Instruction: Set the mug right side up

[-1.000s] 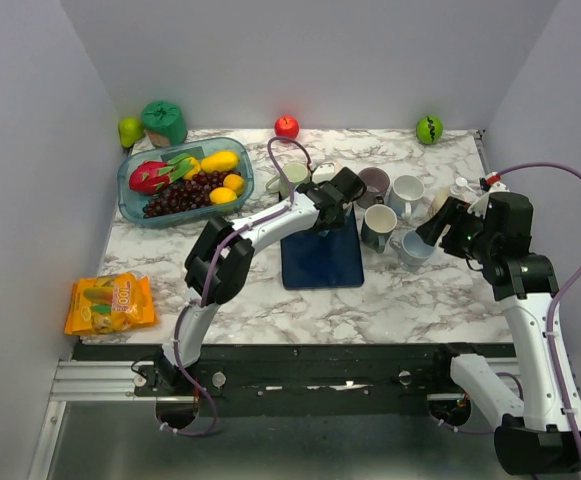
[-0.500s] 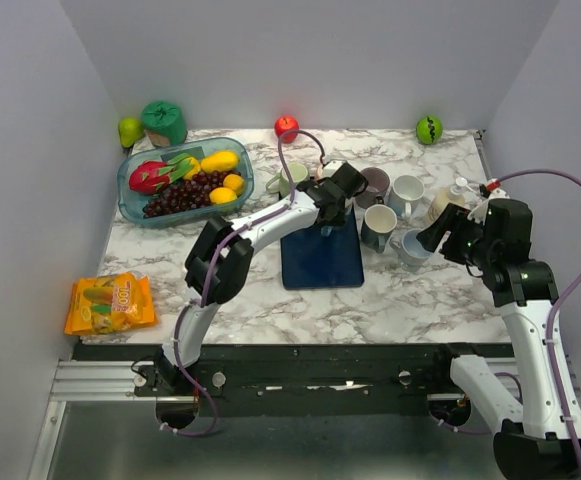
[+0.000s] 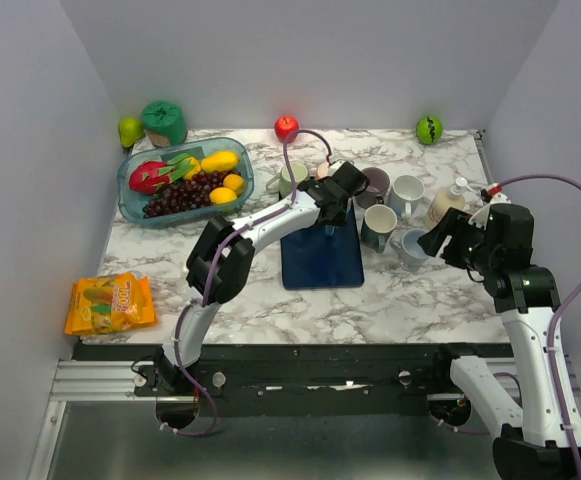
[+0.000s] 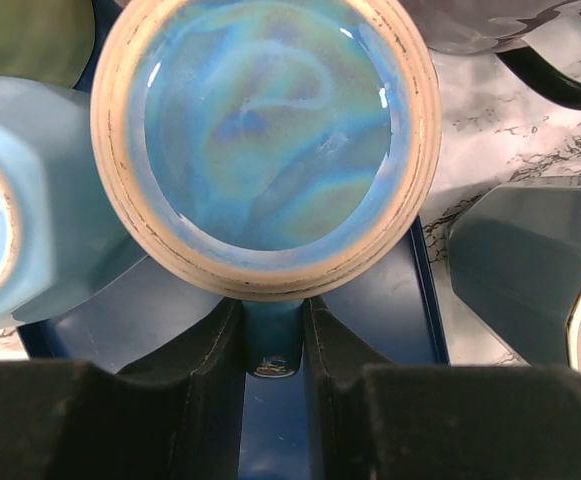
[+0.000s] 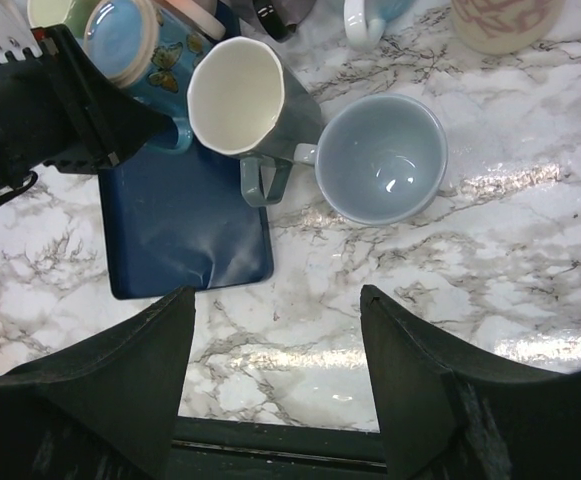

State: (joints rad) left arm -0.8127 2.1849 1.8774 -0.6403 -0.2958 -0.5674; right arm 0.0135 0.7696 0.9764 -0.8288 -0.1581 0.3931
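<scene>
The mug (image 4: 270, 140) is blue with butterfly prints (image 5: 135, 50) and stands on a dark blue mat (image 5: 185, 225). A flat glossy blue face ringed in bare beige points upward, which looks like its base. Its handle (image 4: 273, 335) runs down between my left gripper's two fingers, and both pads touch it. My left gripper (image 4: 273, 320) is shut on that handle. From above, this gripper (image 3: 332, 200) covers most of the mug. My right gripper (image 5: 275, 295) hangs open over bare marble to the right, holding nothing (image 3: 438, 235).
A grey faceted mug (image 5: 245, 100) and a pale blue cup (image 5: 380, 160) stand just right of the mat. More mugs (image 3: 407, 192) crowd behind. A fruit tray (image 3: 185, 180) is back left, a snack bag (image 3: 110, 303) front left, an apple (image 3: 286, 127) by the wall.
My left gripper's jaws have narrowed onto the mug's handle. The right arm has drifted slightly nearer, its jaws unchanged.
</scene>
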